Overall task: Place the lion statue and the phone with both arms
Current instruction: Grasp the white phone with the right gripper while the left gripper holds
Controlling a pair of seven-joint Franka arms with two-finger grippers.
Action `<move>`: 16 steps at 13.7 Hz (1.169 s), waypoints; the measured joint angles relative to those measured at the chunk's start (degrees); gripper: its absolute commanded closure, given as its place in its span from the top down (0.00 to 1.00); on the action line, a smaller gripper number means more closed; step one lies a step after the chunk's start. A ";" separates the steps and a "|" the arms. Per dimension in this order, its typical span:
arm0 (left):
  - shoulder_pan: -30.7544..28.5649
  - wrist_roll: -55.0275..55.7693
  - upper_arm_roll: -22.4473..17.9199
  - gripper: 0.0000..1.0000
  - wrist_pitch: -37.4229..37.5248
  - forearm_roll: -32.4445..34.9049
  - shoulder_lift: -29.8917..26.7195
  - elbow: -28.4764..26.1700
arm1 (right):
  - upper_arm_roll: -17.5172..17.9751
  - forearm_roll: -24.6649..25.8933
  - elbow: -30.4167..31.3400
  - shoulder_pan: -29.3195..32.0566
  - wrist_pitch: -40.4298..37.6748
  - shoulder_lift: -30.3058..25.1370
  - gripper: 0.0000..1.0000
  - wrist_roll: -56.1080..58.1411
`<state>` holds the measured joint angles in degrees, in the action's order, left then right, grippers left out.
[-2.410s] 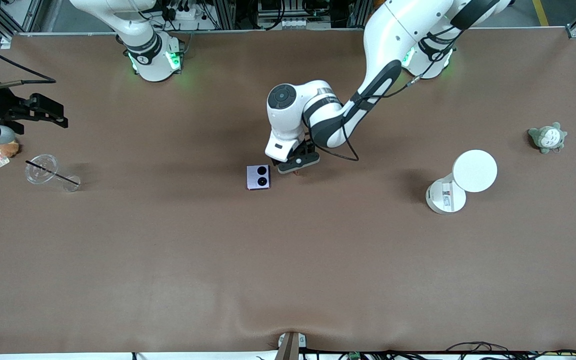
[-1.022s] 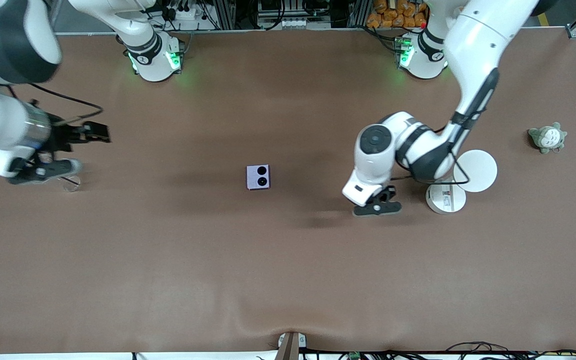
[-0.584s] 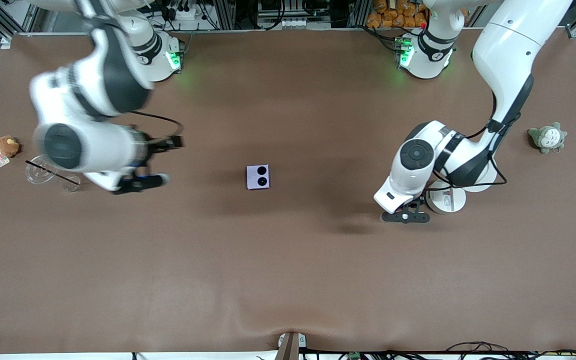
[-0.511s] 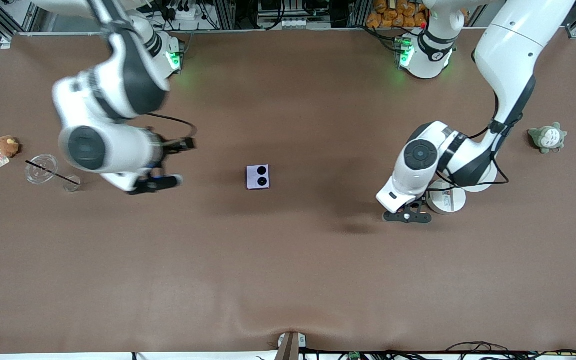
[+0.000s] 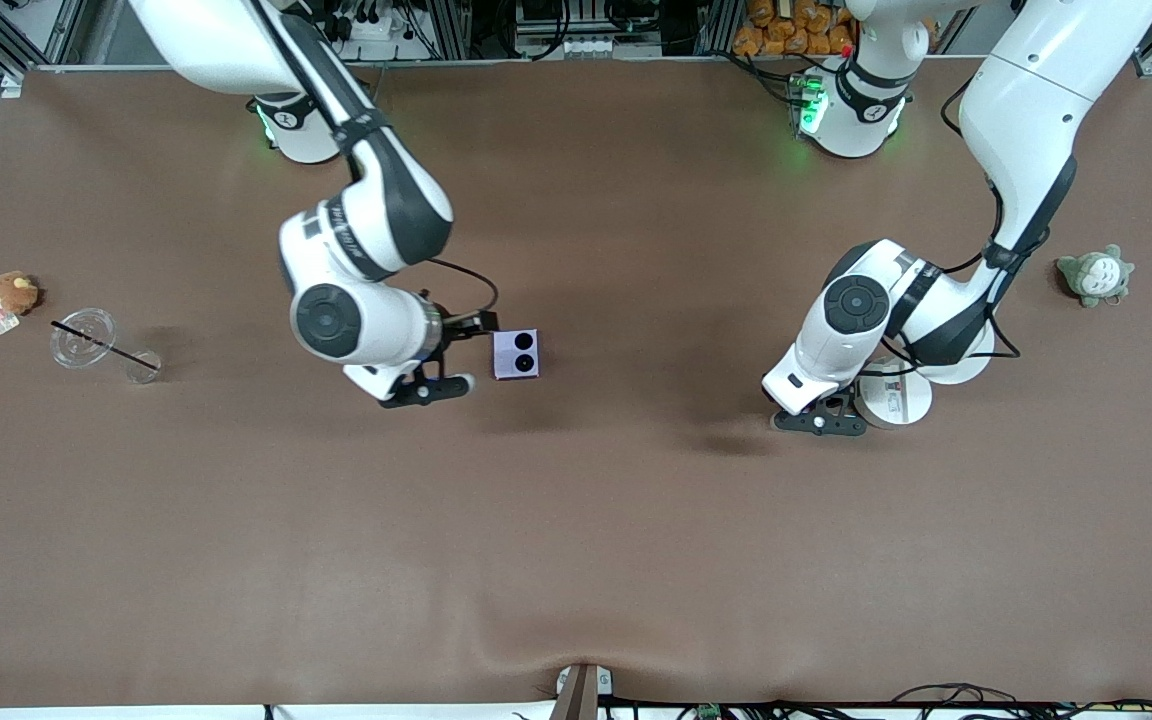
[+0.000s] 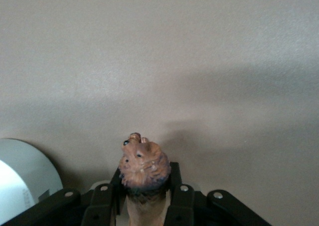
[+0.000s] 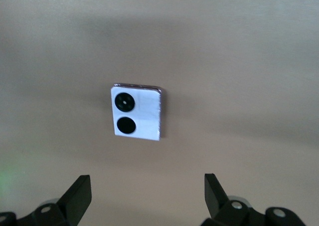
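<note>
The lion statue (image 6: 143, 162), a small orange-brown figurine, stands head-up between the black fingers of my left gripper (image 6: 144, 180), which is shut on it. In the front view the left gripper (image 5: 821, 420) hangs over the table right beside a white round base (image 5: 898, 398), and the hand hides the statue there. The phone (image 5: 516, 354), a square pale-lilac flip phone with two black circles, lies flat mid-table. My right gripper (image 5: 451, 357) is open just beside the phone, on the side toward the right arm's end. In the right wrist view the phone (image 7: 136, 112) lies ahead of the spread right gripper (image 7: 147, 187).
A white disc on a stand (image 5: 966, 368) shows partly under the left arm. A grey-green plush (image 5: 1094, 275) sits toward the left arm's end. A clear cup with a straw (image 5: 96, 342) and a brown plush (image 5: 14, 292) lie at the right arm's end.
The right arm swept from its end of the table across to the phone. The left arm carried the lion statue from beside the phone to the white base, then slowed.
</note>
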<state>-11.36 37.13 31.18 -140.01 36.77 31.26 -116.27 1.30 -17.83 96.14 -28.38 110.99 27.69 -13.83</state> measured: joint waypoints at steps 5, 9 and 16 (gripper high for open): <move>-1.85 -2.35 0.00 0.00 0.00 2.40 -1.48 -1.77 | -0.01 -0.01 1.09 -4.43 11.89 5.78 1.00 -2.82; -3.58 -2.44 -0.01 0.00 -1.02 4.51 -1.42 -2.40 | -0.03 -0.01 1.17 -6.69 15.13 9.90 1.00 -3.53; -3.71 -2.27 0.02 1.00 -2.17 4.52 -1.09 -2.38 | -0.13 0.00 3.92 -7.08 20.36 10.26 1.00 -3.69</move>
<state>-15.07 34.86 31.19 -142.18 41.29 30.17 -118.65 1.17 -17.83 100.06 -35.45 131.35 37.95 -17.52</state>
